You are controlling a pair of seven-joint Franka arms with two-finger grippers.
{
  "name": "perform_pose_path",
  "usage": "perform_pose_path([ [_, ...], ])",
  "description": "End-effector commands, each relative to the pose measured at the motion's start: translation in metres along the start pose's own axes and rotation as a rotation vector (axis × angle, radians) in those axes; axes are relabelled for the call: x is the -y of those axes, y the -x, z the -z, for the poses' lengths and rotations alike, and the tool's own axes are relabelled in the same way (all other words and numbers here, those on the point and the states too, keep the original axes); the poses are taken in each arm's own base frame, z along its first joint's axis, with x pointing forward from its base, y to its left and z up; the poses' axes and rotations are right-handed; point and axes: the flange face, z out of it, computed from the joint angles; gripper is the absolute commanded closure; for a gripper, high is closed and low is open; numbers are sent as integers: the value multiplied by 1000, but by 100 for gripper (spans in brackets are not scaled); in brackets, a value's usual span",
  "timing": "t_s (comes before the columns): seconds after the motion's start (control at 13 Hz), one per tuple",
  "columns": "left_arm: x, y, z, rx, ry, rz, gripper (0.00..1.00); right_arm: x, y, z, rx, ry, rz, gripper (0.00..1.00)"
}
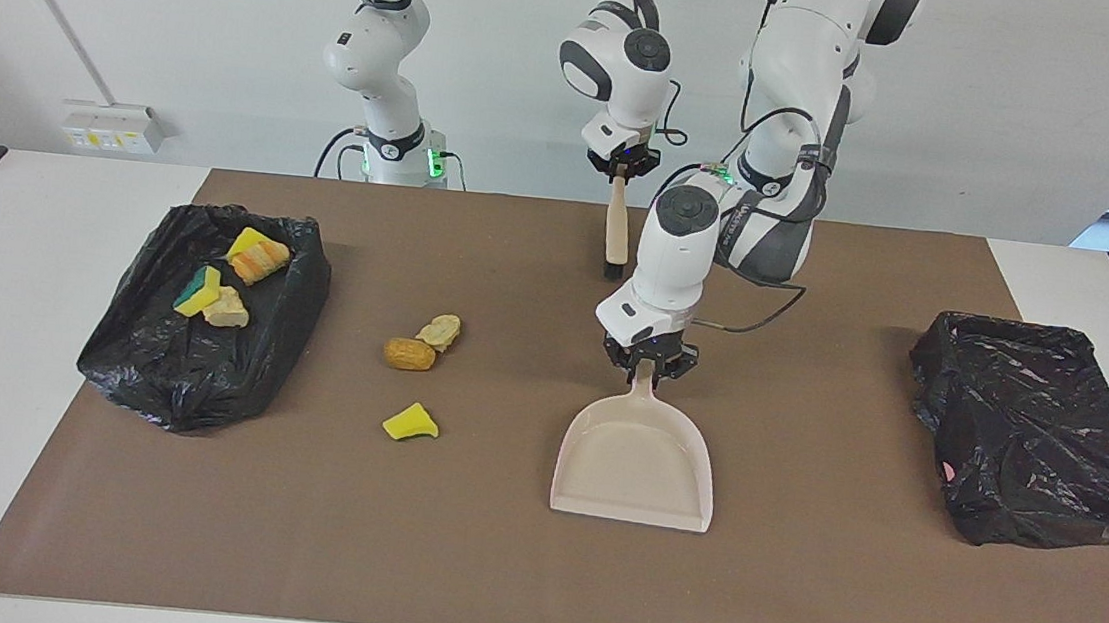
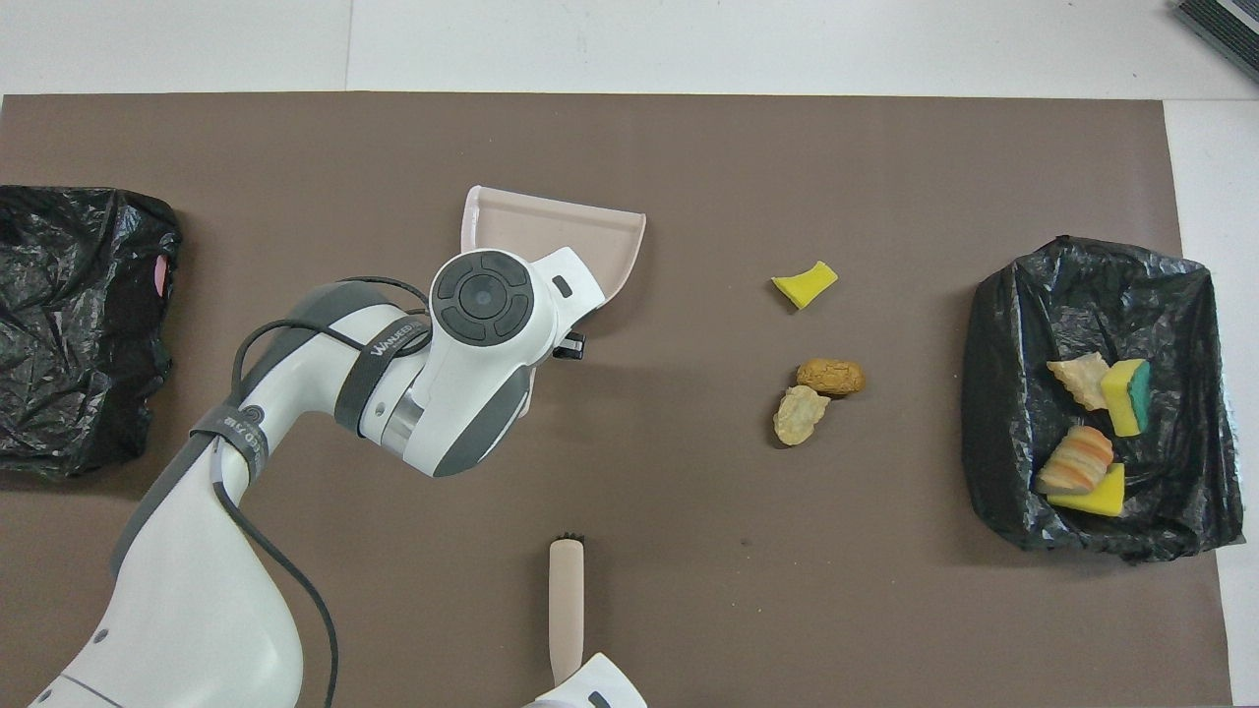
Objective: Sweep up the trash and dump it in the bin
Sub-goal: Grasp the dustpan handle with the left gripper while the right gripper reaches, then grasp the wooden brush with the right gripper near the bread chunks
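Note:
My left gripper [image 1: 647, 363] is shut on the handle of the beige dustpan [image 1: 635, 459], whose pan rests on the mat, slightly turned in the overhead view [image 2: 551, 231]. Over the mat's robot-side edge, my right gripper [image 1: 619, 170] is shut on the top of the beige brush [image 1: 615, 231], which hangs bristles down. Three pieces of trash lie loose toward the right arm's end: a yellow sponge chunk [image 1: 410, 423], an orange-brown lump [image 1: 408, 353] and a tan lump [image 1: 439, 330]. Several more scraps lie in the black-bagged bin [image 1: 188, 370] at that end.
A second black-bagged bin [image 1: 1036, 434] sits at the left arm's end of the brown mat [image 1: 791, 593]. Bare white table borders the mat on each side.

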Motion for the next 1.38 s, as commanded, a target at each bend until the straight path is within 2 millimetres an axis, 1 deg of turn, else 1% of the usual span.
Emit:
perform_pose_path([
  [0.0, 4, 0, 6, -11, -24, -9, 97, -32, -11, 39, -34, 40, -21, 100],
  [0.15, 9, 2, 10, 5, -54, -64, 98, -61, -23, 61, -42, 97, -29, 100],
  [0.23, 12, 5, 17, 19, -72, -128, 100, -78, -32, 71, -42, 124, -29, 100],
  [0.38, 39, 3, 28, 49, -82, -309, 100, -111, -58, 85, -56, 181, -53, 100],
  [0.46, 46, 5, 33, 73, -82, -406, 100, -129, -74, 88, -79, 230, -57, 100],
  [0.61, 50, 8, 32, 111, -84, -544, 100, -159, -107, 91, -115, 291, -69, 100],
  [0.69, 52, 9, 33, 127, -80, -617, 100, -178, -126, 89, -117, 325, -58, 100],
  [0.77, 58, 10, 32, 142, -75, -688, 100, -201, -142, 88, -114, 360, -30, 100],
  [0.92, 62, 18, 31, 200, -61, -851, 100, -244, -172, 83, -108, 411, 7, 100],
  [1.0, 65, 22, 31, 229, -52, -912, 100, -267, -188, 82, -103, 399, 14, 100],
  [1.15, 63, 26, 30, 235, -41, -1021, 100, -307, -214, 75, -109, 397, 66, 100],
  [1.23, 59, 29, 26, 233, -33, -1091, 100, -320, -223, 74, -113, 393, 92, 100],
  [1.3, 53, 32, 28, 218, -34, -1152, 100, -324, -230, 71, -118, 387, 112, 100],
])
